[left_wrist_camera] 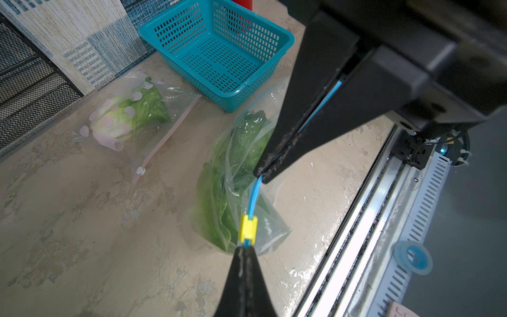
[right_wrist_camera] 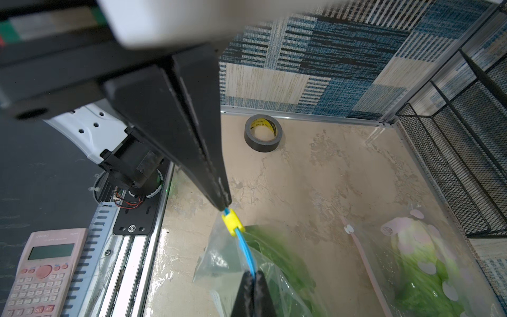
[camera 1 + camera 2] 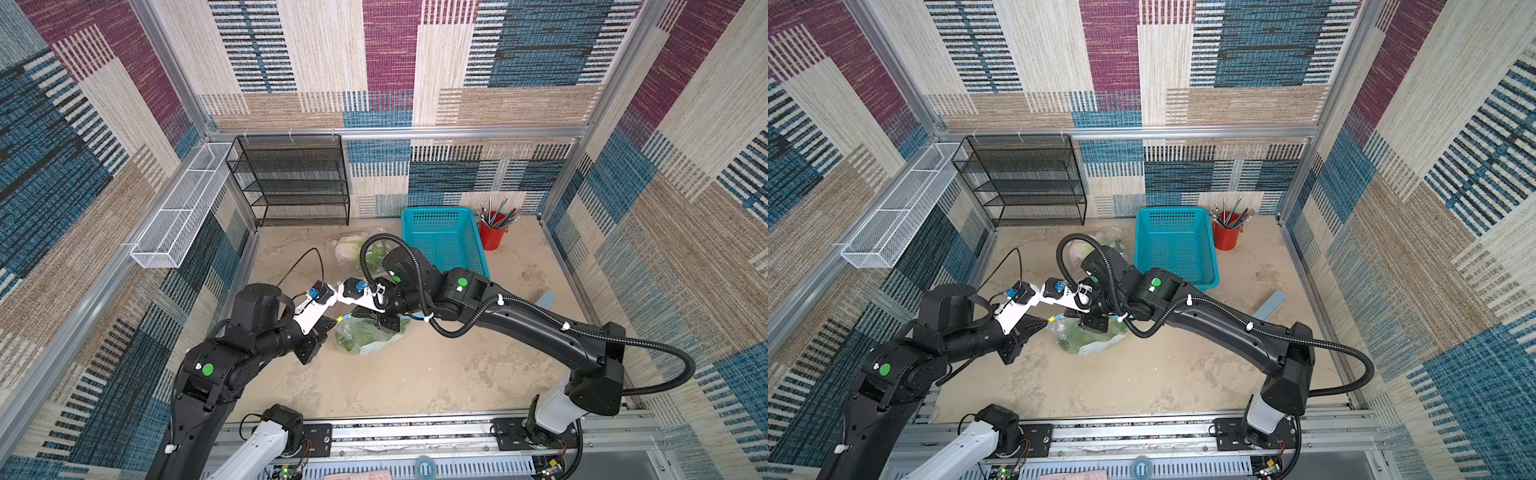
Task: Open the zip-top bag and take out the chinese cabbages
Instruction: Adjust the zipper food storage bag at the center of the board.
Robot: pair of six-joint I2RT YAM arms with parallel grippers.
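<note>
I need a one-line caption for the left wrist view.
Left gripper and right gripper both pinch the blue zip strip of the zip-top bag, yellow slider between them, green cabbage inside.

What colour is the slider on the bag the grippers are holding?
Yellow slider, on a blue zip track; clearest in the left wrist view.

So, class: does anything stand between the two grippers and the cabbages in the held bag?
Yes, the zip-top bag itself. The left gripper and right gripper are both shut on its blue zip strip, the yellow slider between them; the strip looks closed, so clear plastic encloses the chinese cabbages. Nothing else intervenes.
</note>
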